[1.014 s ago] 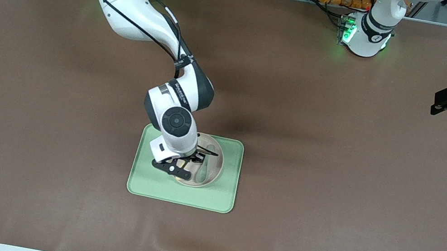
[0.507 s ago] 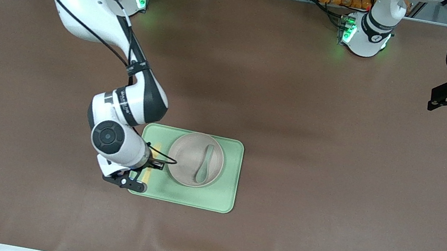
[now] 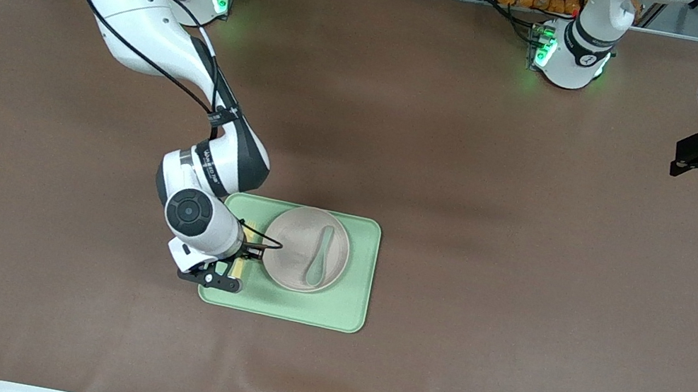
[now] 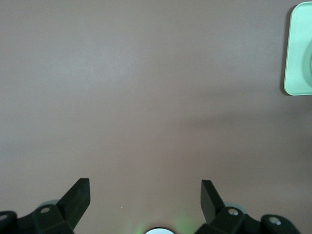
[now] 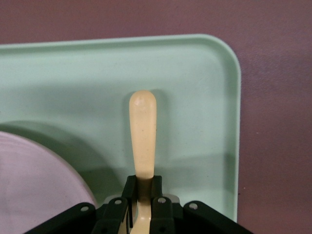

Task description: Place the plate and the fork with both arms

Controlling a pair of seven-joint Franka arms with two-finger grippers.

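Observation:
The pale pinkish plate (image 3: 292, 243) sits on the light-green tray (image 3: 350, 300); its rim also shows in the right wrist view (image 5: 34, 180). My right gripper (image 3: 233, 269) is low over the tray beside the plate, toward the right arm's end. It is shut on the pale-yellow fork (image 5: 143, 131), whose handle sticks out past the fingers (image 5: 129, 187) along the tray floor (image 5: 195, 97). I cannot tell whether the fork touches the tray. My left gripper (image 3: 681, 163) waits open and empty over bare table at the left arm's end; its jaws (image 4: 144, 187) stand wide apart.
A teal-green spoon (image 3: 318, 259) lies in the plate. The brown table cover (image 3: 519, 291) surrounds the tray. A corner of the tray (image 4: 298, 53) shows in the left wrist view.
My right gripper has moved off the plate to the tray's end toward the right arm, then shifted slightly toward the plate, with the fork in it. The left arm has barely moved.

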